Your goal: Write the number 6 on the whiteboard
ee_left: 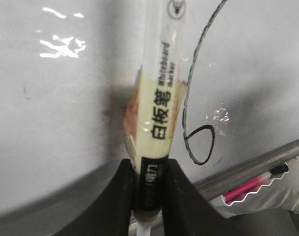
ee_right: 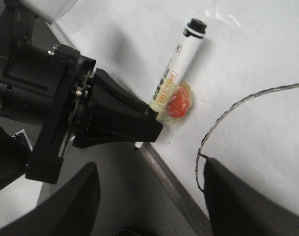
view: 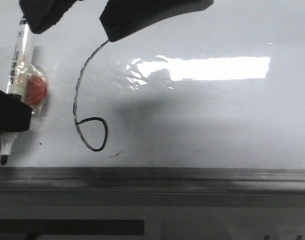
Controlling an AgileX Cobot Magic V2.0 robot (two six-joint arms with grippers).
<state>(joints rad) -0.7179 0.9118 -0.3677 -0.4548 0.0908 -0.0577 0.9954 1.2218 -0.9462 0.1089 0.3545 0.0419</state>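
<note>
The whiteboard (view: pixel 217 125) is glossy white with glare. The number 6 (view: pixel 75 95) is a thin black line with a long curved stem and a small loop at the near end; it also shows in the left wrist view (ee_left: pixel 184 105) and the right wrist view (ee_right: pixel 215 123). My left gripper (view: pixel 9 117) is shut on a whiteboard marker (view: pixel 19 60) at the board's left, left of the 6. The marker's tip points at the near edge, and a red lump is taped to its barrel. My right gripper (ee_right: pixel 149 206) is open and empty by the top end of the 6's stem.
A grey metal strip (view: pixel 152 175) runs along the board's near edge. Small dark specks (view: pixel 114 154) lie near the loop. A pink pen (ee_left: pixel 245 187) lies in a white holder beyond the strip in the left wrist view.
</note>
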